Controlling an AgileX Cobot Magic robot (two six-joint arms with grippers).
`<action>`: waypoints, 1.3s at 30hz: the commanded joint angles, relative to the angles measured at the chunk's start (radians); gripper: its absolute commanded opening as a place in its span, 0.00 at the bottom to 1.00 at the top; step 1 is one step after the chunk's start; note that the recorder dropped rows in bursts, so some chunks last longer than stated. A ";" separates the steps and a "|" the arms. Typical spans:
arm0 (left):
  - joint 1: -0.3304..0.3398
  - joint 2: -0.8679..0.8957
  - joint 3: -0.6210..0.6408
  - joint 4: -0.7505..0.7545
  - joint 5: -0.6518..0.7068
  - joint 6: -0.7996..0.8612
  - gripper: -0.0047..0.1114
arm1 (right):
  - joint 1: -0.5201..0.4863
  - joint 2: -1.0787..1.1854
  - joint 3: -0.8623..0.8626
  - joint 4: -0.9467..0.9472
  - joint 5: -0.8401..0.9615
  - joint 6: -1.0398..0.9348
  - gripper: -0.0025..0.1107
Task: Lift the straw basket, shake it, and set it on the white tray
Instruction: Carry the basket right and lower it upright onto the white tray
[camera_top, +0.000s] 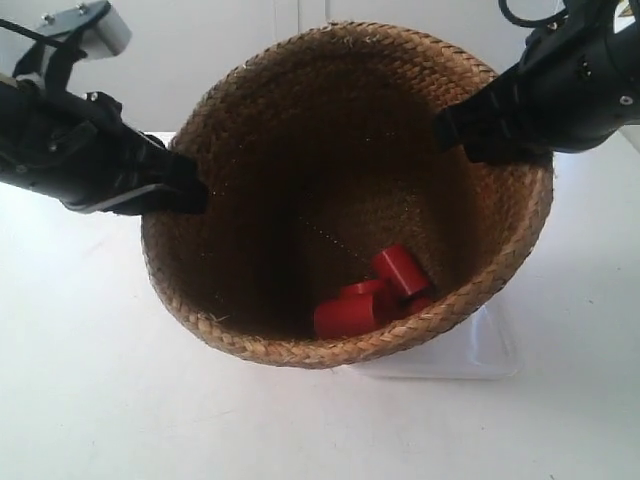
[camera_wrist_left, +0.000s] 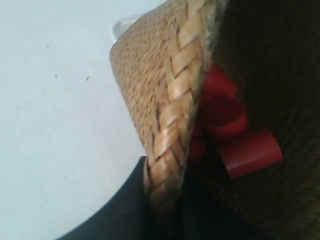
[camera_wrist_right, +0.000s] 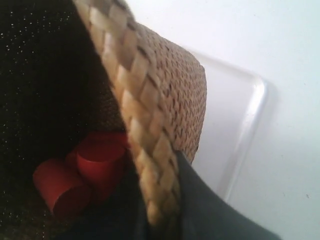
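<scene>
Surface: one white table (camera_top: 100, 400) under the straw basket (camera_top: 300, 160), with a pale wall behind it.
Basket: one, mouth open to the exterior camera, dark inside, braided rim all round.
Tray: one white tray (camera_top: 480, 355), showing from under the basket's base on the side of the arm at the exterior view's right (camera_top: 560, 90); whether the base touches it cannot be told.
Red cylinders: at least three red cylinders (camera_top: 375, 295), heaped together at the bottom inside the basket; the exact count is unclear.
Arms: two, on opposite sides of the basket's rim; the second is the arm at the exterior view's left (camera_top: 90, 165).
Left gripper (camera_wrist_left: 162, 207): dark fingers closed over the braided rim, one inside the basket and one outside.
Right gripper (camera_wrist_right: 160, 215): likewise clamped on the rim, a finger on each face.
</scene>
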 joint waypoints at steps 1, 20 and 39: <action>-0.030 0.054 -0.070 0.221 0.152 -0.218 0.04 | -0.010 -0.003 -0.035 -0.096 0.010 -0.006 0.02; -0.168 0.157 -0.233 0.152 0.105 -0.312 0.04 | -0.071 0.002 -0.043 -0.121 0.078 0.007 0.02; -0.186 0.202 -0.276 0.097 -0.024 -0.350 0.04 | -0.071 0.026 -0.044 -0.132 0.137 0.070 0.02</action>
